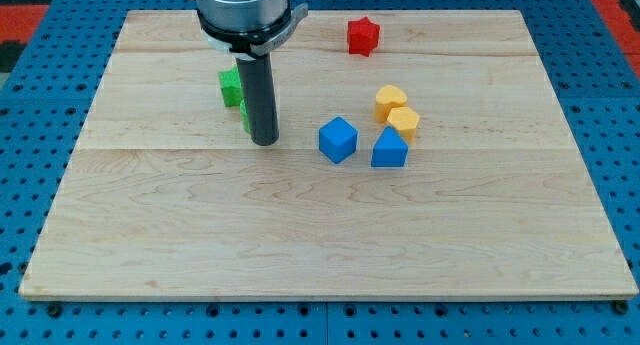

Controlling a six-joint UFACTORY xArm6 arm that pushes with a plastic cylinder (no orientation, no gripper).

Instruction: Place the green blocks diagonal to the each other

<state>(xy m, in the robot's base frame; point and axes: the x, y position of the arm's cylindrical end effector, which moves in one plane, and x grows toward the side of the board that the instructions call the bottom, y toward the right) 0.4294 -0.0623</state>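
Two green blocks lie in the upper-left part of the wooden board [150, 235], both partly hidden behind the dark rod. The upper green block [230, 86] shows at about 10 o'clock from my tip [264, 141]; the lower green block [244, 117] is a narrow sliver just at the rod's left edge, at about 11 o'clock from my tip. Their shapes cannot be made out, nor whether they touch each other. The lower one sits slightly toward the view's right of the upper, so the pair already appears somewhat stepped, though the rod hides how much.

The arm carries no pincer: it ends in a plain rod, so there is nothing to spread or press together. My tip rests on the board just beside the lower green block, on its right and below; contact cannot be confirmed.

Outward, at 3 o'clock from my tip, stand a blue cube [338, 139] and a blue wedge-like block [389, 148], with two yellow blocks [397, 110] above them. A red block [363, 35] lies near the board's top edge, at 1 o'clock.
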